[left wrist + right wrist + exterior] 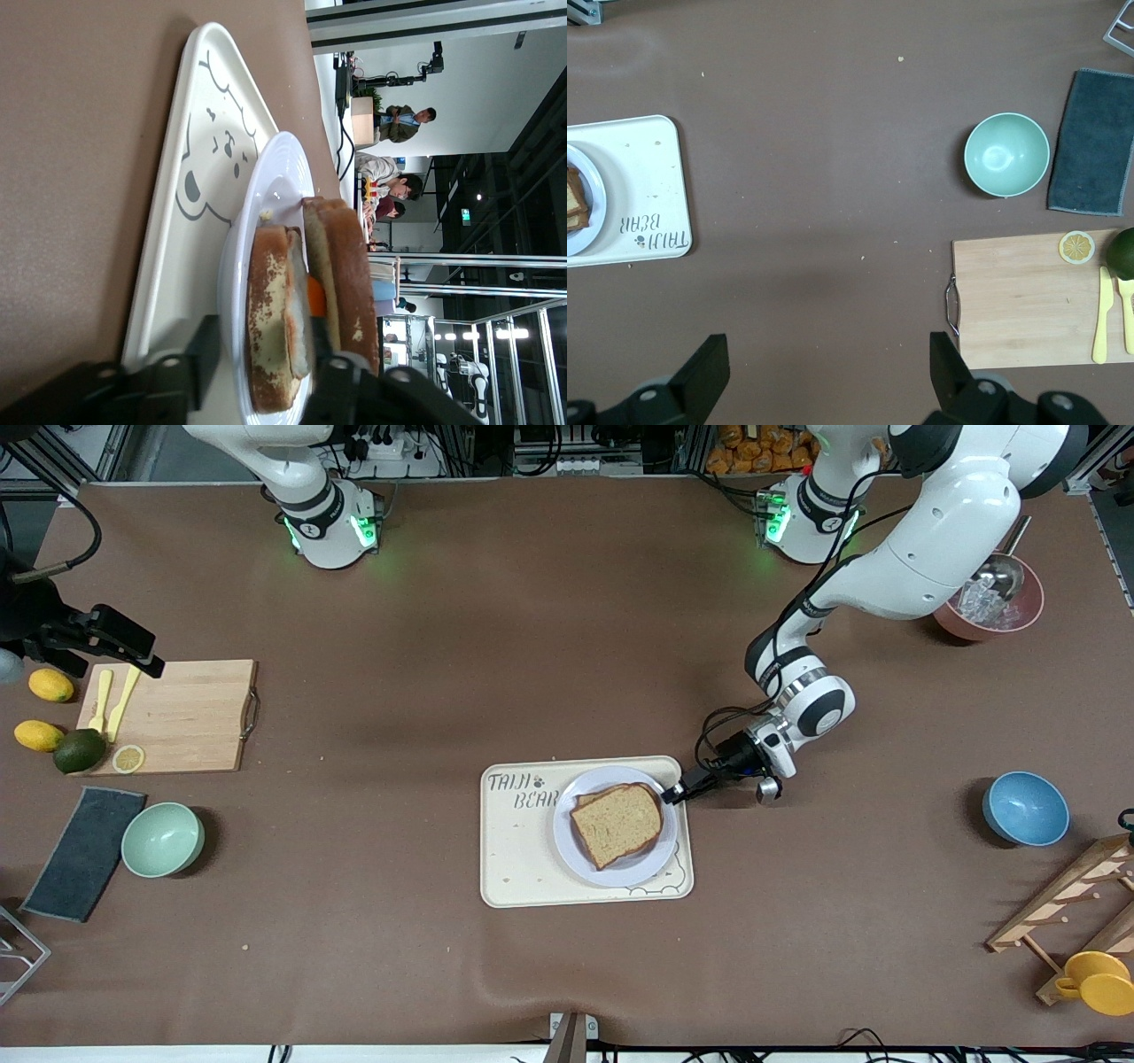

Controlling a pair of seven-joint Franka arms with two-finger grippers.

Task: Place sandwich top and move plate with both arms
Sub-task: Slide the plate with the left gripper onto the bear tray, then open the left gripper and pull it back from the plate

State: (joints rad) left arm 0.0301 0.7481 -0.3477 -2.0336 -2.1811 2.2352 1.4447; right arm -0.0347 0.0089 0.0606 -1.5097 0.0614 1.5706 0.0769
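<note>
The sandwich top point(617, 824), a light-brown bread slice, lies on the lower slice and egg on the pale plate point(640, 870), which sits on the cream bear-printed tray point(514, 868). My left gripper point(671, 793) is at the plate's rim toward the left arm's end of the table. In the left wrist view the left gripper point(266, 363) is open, its fingers point(190, 354) standing either side of the plate point(275, 173) edge and sandwich top point(341, 274) without gripping. My right gripper point(142, 657) waits open and empty over the cutting board's end; the right wrist view shows the right gripper point(828, 354) above bare table.
A wooden cutting board point(182, 717) with yellow utensils and a lemon slice, a mint bowl point(162, 839) and a grey cloth point(84, 852) lie toward the right arm's end. A blue bowl point(1025, 808), a wooden rack point(1072, 908) and a pink ice bowl point(988, 607) lie toward the left arm's end.
</note>
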